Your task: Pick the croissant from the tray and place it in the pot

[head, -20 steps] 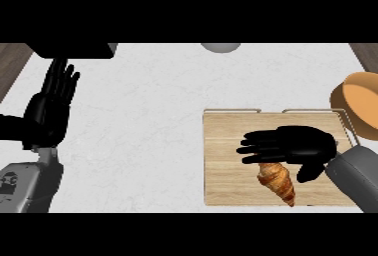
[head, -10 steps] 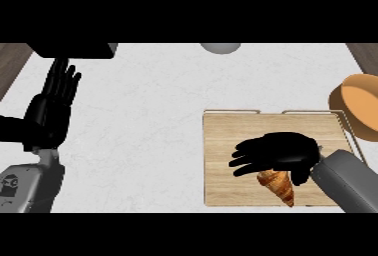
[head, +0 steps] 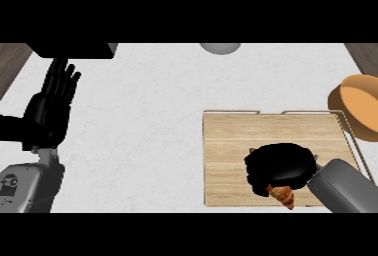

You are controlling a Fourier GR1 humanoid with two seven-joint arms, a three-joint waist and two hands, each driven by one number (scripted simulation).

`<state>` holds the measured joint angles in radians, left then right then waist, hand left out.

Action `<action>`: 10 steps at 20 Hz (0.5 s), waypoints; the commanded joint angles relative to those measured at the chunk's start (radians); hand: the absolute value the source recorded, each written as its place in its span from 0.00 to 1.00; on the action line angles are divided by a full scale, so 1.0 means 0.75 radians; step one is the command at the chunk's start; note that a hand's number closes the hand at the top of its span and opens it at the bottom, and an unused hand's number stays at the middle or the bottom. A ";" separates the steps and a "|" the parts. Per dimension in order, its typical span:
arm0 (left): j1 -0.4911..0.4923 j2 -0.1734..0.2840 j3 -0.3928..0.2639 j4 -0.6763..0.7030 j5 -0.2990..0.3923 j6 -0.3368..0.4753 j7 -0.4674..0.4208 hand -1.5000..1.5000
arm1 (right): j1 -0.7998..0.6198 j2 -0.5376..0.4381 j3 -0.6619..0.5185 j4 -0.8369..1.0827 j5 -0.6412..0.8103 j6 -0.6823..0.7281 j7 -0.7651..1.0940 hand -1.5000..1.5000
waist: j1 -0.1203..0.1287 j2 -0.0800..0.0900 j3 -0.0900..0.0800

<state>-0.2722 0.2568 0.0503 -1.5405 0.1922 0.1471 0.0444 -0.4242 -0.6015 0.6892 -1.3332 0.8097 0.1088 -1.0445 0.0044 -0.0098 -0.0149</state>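
Observation:
The wooden tray [head: 236,145] lies on the white counter at the right. My right hand [head: 279,167] sits low on the tray's near part, fingers curled down over the croissant [head: 283,196]. Only the croissant's brown near tip shows below the palm, plus a sliver at the hand's far-left edge; the rest is hidden. The orange pot [head: 359,105] stands past the tray's right rim, cut by the view's edge. At the left edge my left hand [head: 50,107] rests open, fingers pointing up, far from the tray.
A grey round object [head: 219,47] sits at the counter's far edge, centre. A dark block [head: 74,49] lies at the far left corner. Dark wood strips show at both far corners. White counter stretches between my left hand and the tray.
My right hand has moved nearer and lower over the croissant and curled its fingers round it, covering most of it. The left hand has stayed still.

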 commanded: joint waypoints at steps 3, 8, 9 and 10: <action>-0.025 -0.038 -0.030 -0.009 -0.055 0.045 0.011 0.50 | 0.065 0.097 -0.024 0.038 -0.023 -0.049 -0.093 1.00 | -0.002 0.014 0.020; -0.033 -0.017 0.003 0.009 -0.012 0.010 0.003 0.50 | -0.050 0.154 -0.412 0.260 -0.119 -0.046 0.561 1.00 | 0.009 0.038 0.016; -0.031 -0.012 0.002 0.012 -0.025 0.016 0.000 0.50 | -0.066 0.145 -0.470 0.281 -0.124 -0.055 0.658 1.00 | -0.009 0.037 0.013; -0.034 -0.015 0.002 0.004 -0.022 0.019 0.002 0.50 | -0.071 0.132 -0.521 0.321 -0.135 -0.069 0.721 1.00 | -0.013 0.047 0.013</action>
<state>-0.2958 0.2438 0.0495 -1.5338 0.1758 0.1601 0.0463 -0.4481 -0.5256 0.4464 -1.1998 0.7417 0.0773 -0.7361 0.0026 0.0092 -0.0085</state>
